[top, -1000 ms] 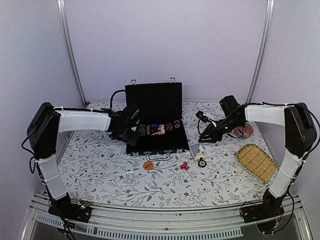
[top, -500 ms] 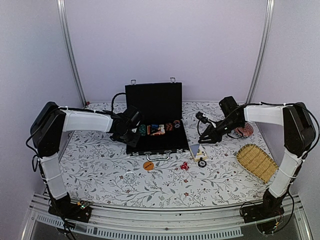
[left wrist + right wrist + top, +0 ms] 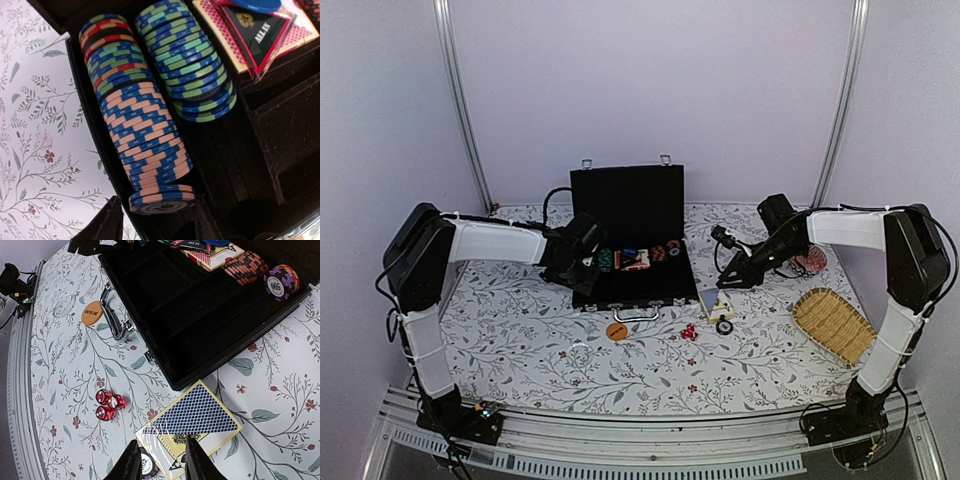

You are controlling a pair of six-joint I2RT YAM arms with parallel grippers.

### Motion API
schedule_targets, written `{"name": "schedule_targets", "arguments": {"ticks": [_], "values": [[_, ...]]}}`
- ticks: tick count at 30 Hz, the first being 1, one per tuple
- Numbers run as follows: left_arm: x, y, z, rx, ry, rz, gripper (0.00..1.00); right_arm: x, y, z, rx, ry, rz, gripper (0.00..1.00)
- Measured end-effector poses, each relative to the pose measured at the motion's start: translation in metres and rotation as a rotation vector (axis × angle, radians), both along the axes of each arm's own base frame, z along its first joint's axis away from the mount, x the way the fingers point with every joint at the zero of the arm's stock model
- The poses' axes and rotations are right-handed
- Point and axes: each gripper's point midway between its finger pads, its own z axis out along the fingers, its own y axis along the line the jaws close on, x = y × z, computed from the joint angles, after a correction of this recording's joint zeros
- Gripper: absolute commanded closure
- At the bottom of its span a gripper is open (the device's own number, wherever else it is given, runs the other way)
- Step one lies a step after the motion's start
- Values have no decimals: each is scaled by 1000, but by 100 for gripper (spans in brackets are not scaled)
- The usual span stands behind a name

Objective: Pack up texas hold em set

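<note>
The black case (image 3: 632, 288) lies open at mid-table with chips and cards in its tray. My left gripper (image 3: 584, 270) is at the tray's left end. In the left wrist view it (image 3: 159, 222) is open, its jaws either side of the end of the peach-and-blue chip row (image 3: 147, 135); green-blue chips (image 3: 192, 65) lie beside. My right gripper (image 3: 727, 284) is open above the blue-backed card deck (image 3: 713, 300). The right wrist view shows it (image 3: 161, 462) over that deck (image 3: 195, 420), red dice (image 3: 109, 404), the orange disc (image 3: 91, 313) and a loose chip (image 3: 148, 469).
A woven yellow basket (image 3: 833, 325) sits at the right front, a red patterned dish (image 3: 809, 261) behind it. The upright case lid (image 3: 628, 205) stands at the back. The case handle (image 3: 113, 315) sticks out at the front. Orange disc (image 3: 617, 330) and dice (image 3: 689, 332) lie before the case.
My left gripper has come down slightly at the case's left end. My right gripper has stayed still. Nothing was taken hold of.
</note>
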Motion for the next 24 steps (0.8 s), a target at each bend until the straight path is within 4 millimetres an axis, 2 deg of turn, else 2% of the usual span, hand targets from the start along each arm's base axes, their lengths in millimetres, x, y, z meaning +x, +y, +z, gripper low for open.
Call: {"name": "schedule_targets", "arguments": {"ticks": [13,24], "values": [[0,4,-2,23,16,-16,41,0,0,0,0,1,0,68],[2,13,-3,28,49,-40,40,0,0,0,-1,1,0,68]]}}
